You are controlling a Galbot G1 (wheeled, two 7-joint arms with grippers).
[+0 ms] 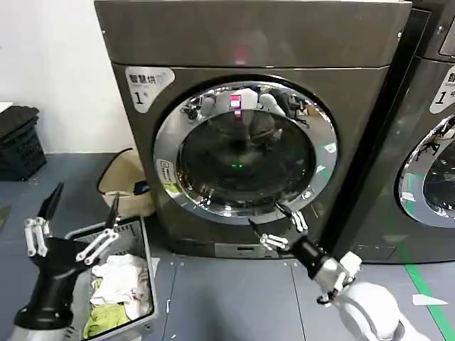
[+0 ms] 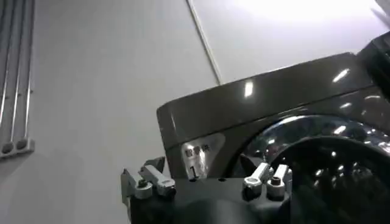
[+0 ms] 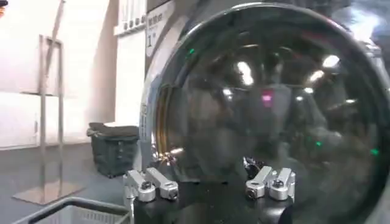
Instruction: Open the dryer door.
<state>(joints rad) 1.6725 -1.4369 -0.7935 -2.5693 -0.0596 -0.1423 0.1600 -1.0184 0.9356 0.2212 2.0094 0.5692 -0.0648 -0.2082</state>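
The dryer door (image 1: 245,149) is a wide chrome ring around dark glass on the dark grey-brown machine, and it sits flush with the front. My right gripper (image 1: 265,216) is open, its fingertips close to the ring's lower right part. In the right wrist view the dryer door (image 3: 274,97) looms close ahead of that right gripper (image 3: 210,173). My left gripper (image 1: 82,207) hangs open and empty at the lower left, above the basket. From the left wrist, the dryer door (image 2: 323,152) lies beyond the left gripper (image 2: 201,170).
A grey laundry basket (image 1: 142,245) with clothes stands at the lower left, a beige bag (image 1: 122,181) behind it and a black crate (image 1: 18,142) by the wall. A second grey machine (image 1: 434,163) stands to the right. Green tape (image 1: 426,291) marks the floor.
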